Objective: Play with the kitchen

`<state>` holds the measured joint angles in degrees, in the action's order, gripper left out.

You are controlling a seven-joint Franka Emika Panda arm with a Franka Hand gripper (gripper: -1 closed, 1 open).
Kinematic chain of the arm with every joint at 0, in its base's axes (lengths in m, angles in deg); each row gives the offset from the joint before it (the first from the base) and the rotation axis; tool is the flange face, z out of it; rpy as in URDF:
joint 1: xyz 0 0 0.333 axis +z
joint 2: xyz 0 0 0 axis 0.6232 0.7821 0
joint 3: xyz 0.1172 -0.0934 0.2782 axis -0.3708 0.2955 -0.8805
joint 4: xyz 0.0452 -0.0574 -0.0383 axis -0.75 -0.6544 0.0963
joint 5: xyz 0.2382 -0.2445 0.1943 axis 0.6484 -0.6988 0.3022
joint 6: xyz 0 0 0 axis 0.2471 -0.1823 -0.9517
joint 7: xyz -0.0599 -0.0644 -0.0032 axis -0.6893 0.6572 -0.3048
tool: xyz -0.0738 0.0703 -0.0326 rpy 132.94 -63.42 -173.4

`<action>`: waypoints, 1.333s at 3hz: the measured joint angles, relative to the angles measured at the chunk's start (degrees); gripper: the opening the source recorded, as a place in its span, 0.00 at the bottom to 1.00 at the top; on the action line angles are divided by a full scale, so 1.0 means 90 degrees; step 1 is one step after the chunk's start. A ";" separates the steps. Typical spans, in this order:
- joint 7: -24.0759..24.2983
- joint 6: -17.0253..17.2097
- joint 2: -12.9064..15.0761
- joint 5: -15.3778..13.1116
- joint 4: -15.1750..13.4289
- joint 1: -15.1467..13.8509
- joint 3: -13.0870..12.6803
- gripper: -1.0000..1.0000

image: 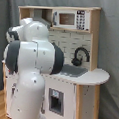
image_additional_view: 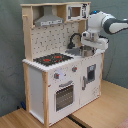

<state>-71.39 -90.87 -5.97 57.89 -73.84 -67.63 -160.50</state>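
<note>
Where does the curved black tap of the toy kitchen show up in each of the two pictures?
First exterior view: the curved black tap stands right of centre, over the grey sink, to the right of the white robot arm.
Second exterior view: the tap is right of centre, just left of the arm's end.
Shared landmark: the small white microwave on the top shelf, above the tap.

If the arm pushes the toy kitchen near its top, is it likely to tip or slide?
The kitchen looks tall and narrow, so a high push may rock it. Its flat base on the smooth wooden floor would probably slide first. It seems rigid.
</note>
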 joint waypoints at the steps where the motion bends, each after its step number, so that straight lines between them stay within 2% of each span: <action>1: 0.0146 -0.0439 0.0226 -0.0409 -0.0005 -0.0034 0.0052 0.00; 2: 0.0153 -0.0951 0.0183 -0.0618 0.0086 -0.0072 0.0414 0.00; 3: 0.0126 -0.1149 0.0004 -0.0640 0.0382 -0.0071 0.0910 0.00; 4: 0.0069 -0.1225 -0.0341 -0.0591 0.0644 -0.0068 0.1419 0.00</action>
<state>-70.76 -101.89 -9.04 52.57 -68.04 -68.24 -147.73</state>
